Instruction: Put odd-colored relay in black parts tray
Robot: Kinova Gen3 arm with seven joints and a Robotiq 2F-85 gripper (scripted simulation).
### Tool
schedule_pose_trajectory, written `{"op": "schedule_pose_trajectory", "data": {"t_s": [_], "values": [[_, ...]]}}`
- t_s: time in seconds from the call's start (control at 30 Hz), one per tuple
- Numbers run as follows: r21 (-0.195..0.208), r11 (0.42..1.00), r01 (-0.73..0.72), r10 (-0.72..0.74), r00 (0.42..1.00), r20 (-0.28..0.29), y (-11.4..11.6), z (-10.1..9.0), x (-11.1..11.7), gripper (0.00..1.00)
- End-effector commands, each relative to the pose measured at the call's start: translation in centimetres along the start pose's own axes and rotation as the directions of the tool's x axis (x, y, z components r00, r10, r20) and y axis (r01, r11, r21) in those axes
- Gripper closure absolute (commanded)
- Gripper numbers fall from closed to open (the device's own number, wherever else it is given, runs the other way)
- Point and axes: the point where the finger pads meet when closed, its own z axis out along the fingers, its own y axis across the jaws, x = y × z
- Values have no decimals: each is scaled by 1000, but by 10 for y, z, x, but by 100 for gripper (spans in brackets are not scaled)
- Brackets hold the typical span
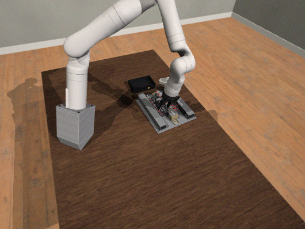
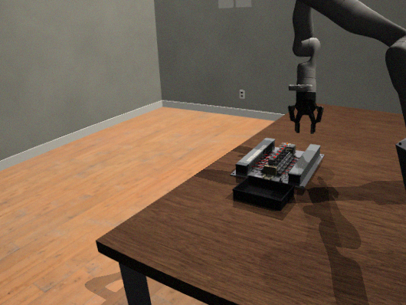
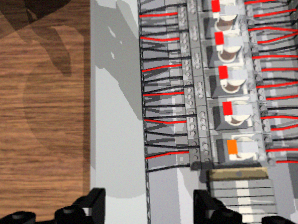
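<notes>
The grey relay panel point(image 1: 166, 110) lies flat on the dark table; it also shows in the exterior view point(image 2: 279, 161). In the wrist view a row of relays runs down the right side: several have red buttons point(image 3: 226, 108), and the lowest one has an orange button point(image 3: 232, 147). My gripper point(image 2: 305, 127) hangs open and empty above the panel, pointing straight down; its fingertips show at the bottom of the wrist view, left of the relay row. The black parts tray point(image 1: 141, 83) sits on the table against the panel's end and also shows in the exterior view point(image 2: 263, 192).
Two grey raised ducts point(image 1: 152, 111) point(image 1: 185, 108) run along the panel's long sides. Red and black wires point(image 3: 165, 95) fan out from the relays. The arm's grey base block point(image 1: 75, 124) stands at the table's left side.
</notes>
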Motion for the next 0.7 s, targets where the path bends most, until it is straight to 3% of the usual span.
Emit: {"op": "schedule_pose_trajectory", "data": {"t_s": [0.0, 0.67], "values": [[-10, 1000, 15, -14, 999, 50, 11, -4, -3, 39], [-51, 997, 62, -52, 982, 182, 47, -20, -7, 39]]}}
